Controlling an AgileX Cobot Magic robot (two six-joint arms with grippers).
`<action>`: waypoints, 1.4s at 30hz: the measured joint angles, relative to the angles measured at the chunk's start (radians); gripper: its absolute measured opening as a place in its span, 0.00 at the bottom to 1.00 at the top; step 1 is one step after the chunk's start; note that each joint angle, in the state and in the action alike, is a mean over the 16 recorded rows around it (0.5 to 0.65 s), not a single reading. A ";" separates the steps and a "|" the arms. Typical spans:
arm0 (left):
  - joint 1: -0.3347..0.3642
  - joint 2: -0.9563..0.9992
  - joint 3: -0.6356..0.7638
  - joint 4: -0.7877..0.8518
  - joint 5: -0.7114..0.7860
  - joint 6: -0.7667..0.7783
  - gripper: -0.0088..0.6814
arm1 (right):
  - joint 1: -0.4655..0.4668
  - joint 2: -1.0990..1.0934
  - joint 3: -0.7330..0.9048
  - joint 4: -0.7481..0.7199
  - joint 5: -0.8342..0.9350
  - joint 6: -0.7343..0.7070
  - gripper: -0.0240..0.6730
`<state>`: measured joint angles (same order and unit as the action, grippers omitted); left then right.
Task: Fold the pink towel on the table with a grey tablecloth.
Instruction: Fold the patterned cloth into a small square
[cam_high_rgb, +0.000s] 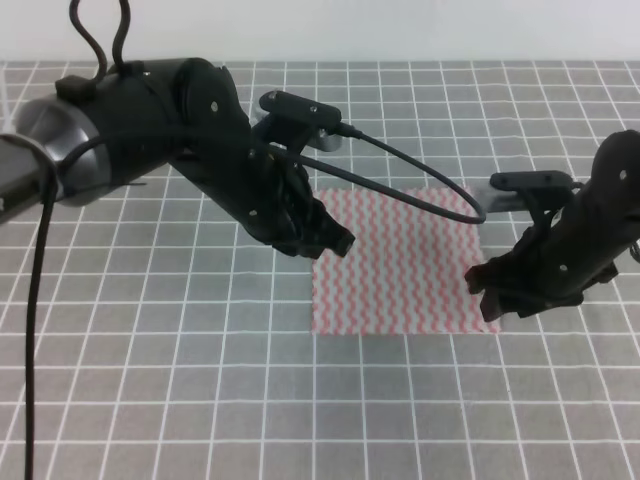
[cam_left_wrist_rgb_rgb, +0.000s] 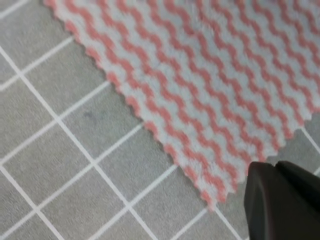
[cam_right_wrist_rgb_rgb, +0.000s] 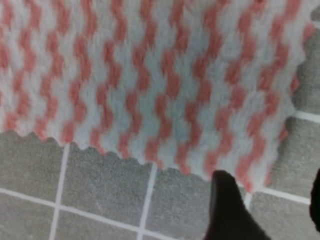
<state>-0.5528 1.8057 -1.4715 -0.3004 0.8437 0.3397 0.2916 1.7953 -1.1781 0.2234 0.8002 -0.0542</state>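
The pink towel (cam_high_rgb: 395, 262) lies flat and unfolded on the table with a grey tablecloth (cam_high_rgb: 200, 380). My left gripper (cam_high_rgb: 338, 243) hovers at the towel's left edge. In the left wrist view its dark fingers (cam_left_wrist_rgb_rgb: 280, 200) appear pressed together, shut on nothing, just beside a frayed corner of the towel (cam_left_wrist_rgb_rgb: 210, 95). My right gripper (cam_high_rgb: 485, 290) sits at the towel's near right corner. Its fingers (cam_right_wrist_rgb_rgb: 227, 210) stand apart and open in the right wrist view, with the towel (cam_right_wrist_rgb_rgb: 150, 75) corner just ahead of the gap between them.
The gridded grey cloth (cam_left_wrist_rgb_rgb: 75, 175) runs in every direction around the towel. A black cable (cam_high_rgb: 420, 175) from the left arm arcs over the towel's far edge. A pale wall lies beyond the table's back edge.
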 joint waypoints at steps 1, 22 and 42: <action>0.000 -0.001 0.000 0.000 -0.004 0.000 0.01 | 0.000 0.005 0.000 0.006 -0.002 0.000 0.47; 0.000 0.000 0.000 0.000 -0.037 0.001 0.01 | 0.001 0.078 -0.001 0.077 -0.051 0.001 0.36; -0.007 -0.002 0.000 0.084 0.051 0.270 0.32 | 0.001 0.080 -0.171 0.078 0.034 0.000 0.02</action>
<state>-0.5602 1.8041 -1.4715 -0.2166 0.8945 0.6095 0.2923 1.8750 -1.3487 0.3011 0.8346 -0.0543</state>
